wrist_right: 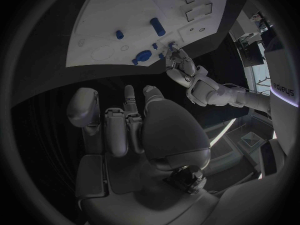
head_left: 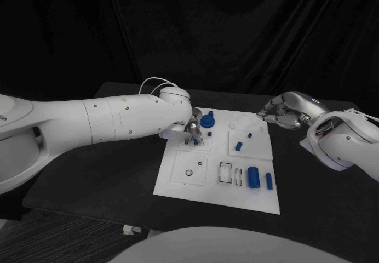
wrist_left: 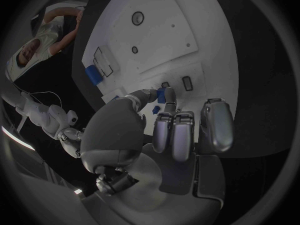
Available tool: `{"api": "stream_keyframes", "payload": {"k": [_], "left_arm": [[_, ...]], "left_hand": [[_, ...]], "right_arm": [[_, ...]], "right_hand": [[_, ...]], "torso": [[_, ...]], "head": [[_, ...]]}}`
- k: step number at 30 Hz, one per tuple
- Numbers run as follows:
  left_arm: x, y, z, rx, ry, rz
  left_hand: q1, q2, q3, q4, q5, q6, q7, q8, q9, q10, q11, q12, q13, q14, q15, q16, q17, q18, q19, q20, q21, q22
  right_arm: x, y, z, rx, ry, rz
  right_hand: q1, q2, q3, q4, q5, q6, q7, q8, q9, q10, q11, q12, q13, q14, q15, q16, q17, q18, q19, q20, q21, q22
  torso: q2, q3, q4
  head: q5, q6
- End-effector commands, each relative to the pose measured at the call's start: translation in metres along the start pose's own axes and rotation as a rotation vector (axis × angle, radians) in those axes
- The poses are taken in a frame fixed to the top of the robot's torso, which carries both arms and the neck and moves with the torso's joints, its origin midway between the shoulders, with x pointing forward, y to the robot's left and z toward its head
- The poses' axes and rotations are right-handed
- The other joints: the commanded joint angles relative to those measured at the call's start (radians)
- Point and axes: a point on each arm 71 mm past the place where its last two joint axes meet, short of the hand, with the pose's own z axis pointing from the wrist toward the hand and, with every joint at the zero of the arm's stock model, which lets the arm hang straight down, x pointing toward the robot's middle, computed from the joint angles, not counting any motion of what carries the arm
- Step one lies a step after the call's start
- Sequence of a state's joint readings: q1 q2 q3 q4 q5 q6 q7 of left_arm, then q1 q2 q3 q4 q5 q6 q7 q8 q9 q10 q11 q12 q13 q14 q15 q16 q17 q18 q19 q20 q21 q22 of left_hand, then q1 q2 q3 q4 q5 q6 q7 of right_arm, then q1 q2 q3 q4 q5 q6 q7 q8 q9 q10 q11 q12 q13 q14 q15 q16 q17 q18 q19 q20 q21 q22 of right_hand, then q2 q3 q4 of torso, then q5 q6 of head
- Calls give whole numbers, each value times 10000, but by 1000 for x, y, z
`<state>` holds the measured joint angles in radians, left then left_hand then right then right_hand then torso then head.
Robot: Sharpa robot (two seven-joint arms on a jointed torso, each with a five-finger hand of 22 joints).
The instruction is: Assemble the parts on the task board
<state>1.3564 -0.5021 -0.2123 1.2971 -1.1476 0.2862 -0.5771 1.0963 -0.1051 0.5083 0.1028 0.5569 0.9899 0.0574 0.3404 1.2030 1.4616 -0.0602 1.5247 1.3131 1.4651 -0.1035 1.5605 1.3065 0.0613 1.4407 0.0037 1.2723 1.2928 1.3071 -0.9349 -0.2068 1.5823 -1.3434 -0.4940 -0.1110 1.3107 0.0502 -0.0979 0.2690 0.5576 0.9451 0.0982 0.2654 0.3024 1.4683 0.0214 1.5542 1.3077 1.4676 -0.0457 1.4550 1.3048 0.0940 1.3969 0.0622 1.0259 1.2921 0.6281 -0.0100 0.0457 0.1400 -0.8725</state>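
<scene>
The white task board (head_left: 183, 181) lies in the middle of the black table. My left hand (head_left: 188, 129) hovers low over the board's far left corner and pinches a small blue peg (wrist_left: 161, 96) between thumb and finger, close to small dark slots (wrist_left: 186, 83). A round blue part (head_left: 207, 121) stands just beside that hand. Two small blue pegs (head_left: 239, 146) stand in the right plate. A thick blue cylinder (head_left: 253, 177) and a thin blue bar (head_left: 269, 181) lie near the board's right edge. My right hand (head_left: 286, 112) hangs off the far right corner, fingers curled in, holding nothing.
Outlined rectangular recesses (head_left: 227, 171) and a small ring hole (head_left: 189, 173) mark the board's near half. Bare black table (head_left: 103, 164) surrounds the board on the left, and its front edge (head_left: 95, 216) lies close by. My left arm (head_left: 110, 120) spans the table's left side.
</scene>
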Motion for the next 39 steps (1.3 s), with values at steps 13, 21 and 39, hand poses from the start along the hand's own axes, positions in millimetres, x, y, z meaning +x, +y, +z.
{"api": "stream_keyframes", "payload": {"k": [13, 21, 39], "left_arm": [[4, 0, 0, 25, 195, -10], [7, 1, 2, 17, 258, -28], [11, 2, 4, 41, 331, -69]], "left_hand": [[251, 553, 1565, -572, 994, 524, -445, 248, 125, 822, -10, -39, 2167, 1055, -54, 101, 2639, 37, 53, 5, 65, 1917], [251, 553, 1565, -572, 994, 524, -445, 248, 125, 822, -10, -39, 2167, 1055, -54, 101, 2639, 37, 53, 5, 65, 1917], [250, 559, 1561, -579, 1000, 530, -446, 239, 119, 810, -11, -63, 2148, 1047, -55, 88, 2619, 42, 44, 4, 41, 1910]], "right_arm": [[1, -2, -1, 221, 60, -19], [1, -2, 0, 239, 81, -23], [1, -2, 0, 270, 98, -34]], "right_hand": [[249, 46, 113, -1, 200, 25, -67, 121, 148, 1025, -67, 166, 2631, 703, -71, -92, 1337, 113, -2, -64, -174, 1382], [269, 44, 122, -9, 207, 25, -69, 120, 148, 1025, -69, 166, 2631, 704, -72, -91, 1339, 114, -4, -64, -181, 1381], [327, 42, 151, -34, 223, 24, -73, 119, 150, 1025, -73, 166, 2631, 702, -74, -96, 1333, 115, -4, -66, -185, 1380]], "torso": [[3, -5, 3], [3, -6, 1], [5, -4, 0]], "head": [[13, -2], [13, -2], [13, -2]]}}
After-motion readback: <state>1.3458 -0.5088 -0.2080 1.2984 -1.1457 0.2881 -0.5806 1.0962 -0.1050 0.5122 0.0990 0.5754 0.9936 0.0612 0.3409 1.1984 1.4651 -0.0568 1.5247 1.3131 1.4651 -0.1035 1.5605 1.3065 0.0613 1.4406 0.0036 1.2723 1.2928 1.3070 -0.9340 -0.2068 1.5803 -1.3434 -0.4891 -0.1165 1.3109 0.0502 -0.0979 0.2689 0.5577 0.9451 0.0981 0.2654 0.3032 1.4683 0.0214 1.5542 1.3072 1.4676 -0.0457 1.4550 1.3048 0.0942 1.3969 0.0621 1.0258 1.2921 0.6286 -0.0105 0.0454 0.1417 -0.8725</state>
